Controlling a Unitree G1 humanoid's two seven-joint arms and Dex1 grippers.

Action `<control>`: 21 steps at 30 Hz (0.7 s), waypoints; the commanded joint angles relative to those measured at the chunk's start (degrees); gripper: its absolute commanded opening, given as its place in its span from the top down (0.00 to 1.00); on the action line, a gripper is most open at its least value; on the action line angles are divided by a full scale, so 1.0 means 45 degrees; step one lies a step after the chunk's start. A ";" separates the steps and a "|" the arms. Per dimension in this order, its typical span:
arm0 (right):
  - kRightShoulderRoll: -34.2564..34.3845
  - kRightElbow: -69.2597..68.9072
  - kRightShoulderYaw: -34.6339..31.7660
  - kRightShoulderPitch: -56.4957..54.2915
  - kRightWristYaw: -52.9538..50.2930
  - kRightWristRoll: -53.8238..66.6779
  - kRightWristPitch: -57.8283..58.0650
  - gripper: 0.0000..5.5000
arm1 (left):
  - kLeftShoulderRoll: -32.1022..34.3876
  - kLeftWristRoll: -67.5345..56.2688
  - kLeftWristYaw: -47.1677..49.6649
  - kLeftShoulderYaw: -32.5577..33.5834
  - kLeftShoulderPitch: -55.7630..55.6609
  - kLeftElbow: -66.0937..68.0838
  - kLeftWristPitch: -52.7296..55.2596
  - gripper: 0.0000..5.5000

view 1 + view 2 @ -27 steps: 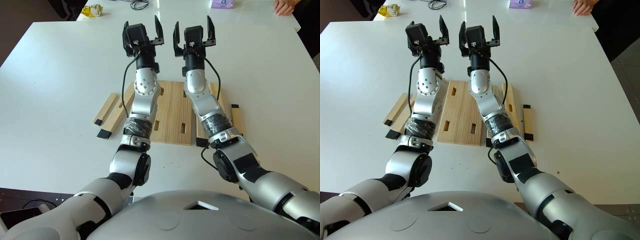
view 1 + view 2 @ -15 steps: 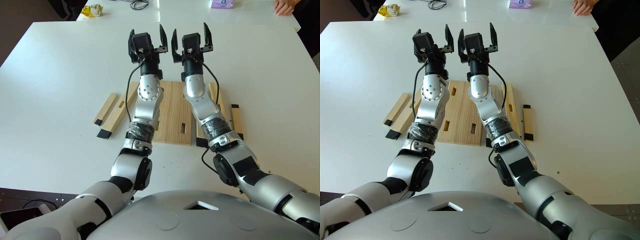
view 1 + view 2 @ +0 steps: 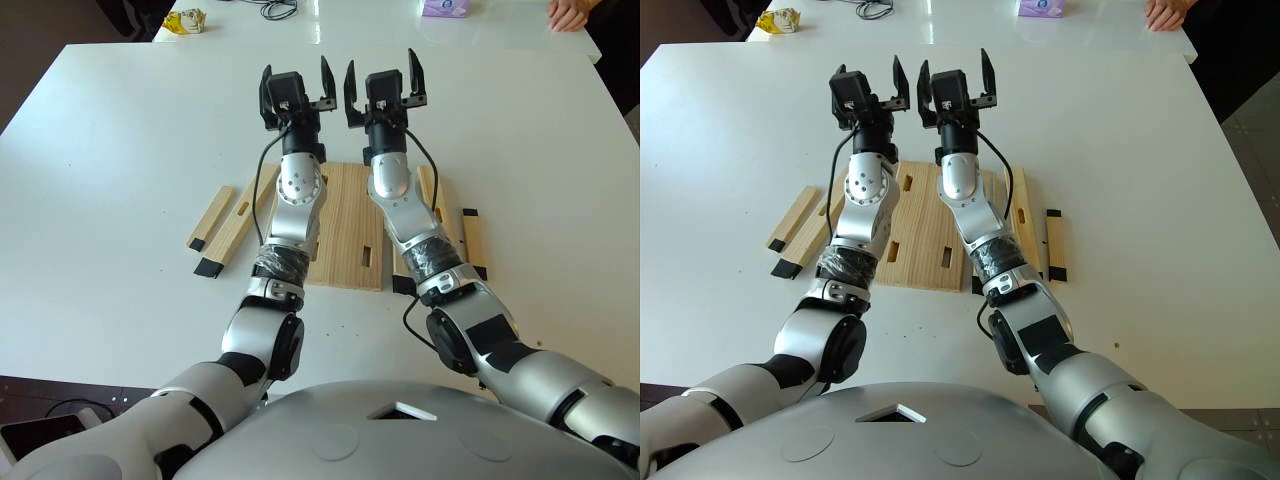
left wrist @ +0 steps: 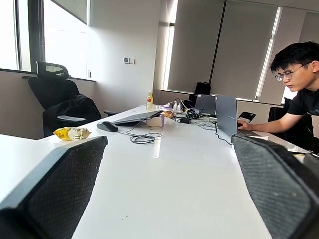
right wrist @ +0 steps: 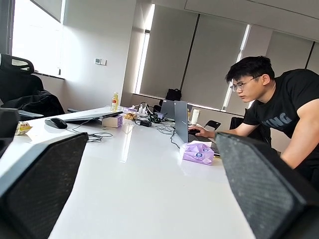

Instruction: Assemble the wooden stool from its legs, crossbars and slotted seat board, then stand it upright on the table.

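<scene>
The slotted seat board (image 3: 346,228) lies flat on the white table (image 3: 120,150), partly under my two forearms. Wooden bars with black ends lie beside it: two to its left (image 3: 213,221) (image 3: 232,230), others to its right (image 3: 471,238) (image 3: 429,188). Both arms stretch forward above the board, side by side. My left gripper (image 3: 296,72) (image 4: 164,199) hangs open past the board's far edge, holding nothing. Close beside it, my right gripper (image 3: 381,65) (image 5: 149,199) is open too, with nothing between its fingers (image 5: 42,181).
At the table's far edge there is a yellow packet (image 3: 186,20), a tangle of cable (image 3: 277,8) and a purple tissue pack (image 3: 444,8). A wide bare stretch of white table runs to the left and right of the wooden parts.
My left gripper has shifted right, closer to the right gripper, and both have drawn back slightly toward me. Both stay open. The wooden parts have not moved.
</scene>
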 commanded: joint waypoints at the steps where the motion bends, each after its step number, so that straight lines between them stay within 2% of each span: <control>1: 0.0346 0.0456 -0.0187 -0.0675 -0.0167 -0.0031 -0.0392 0.15 | -0.0085 0.0071 0.0229 0.0164 -0.0707 0.0312 -0.0178 0.17; 15: 0.0172 0.1014 -0.0878 -0.1561 -0.0248 0.0270 -0.0738 0.15 | 0.0282 0.0314 0.0685 0.0298 -0.1679 0.1027 -0.0243 0.17; 21: 0.0200 0.0106 -0.1214 -0.1646 0.0483 0.0808 -0.0101 0.15 | 0.0291 -0.0395 0.0004 0.0382 -0.1077 -0.0568 0.0852 0.17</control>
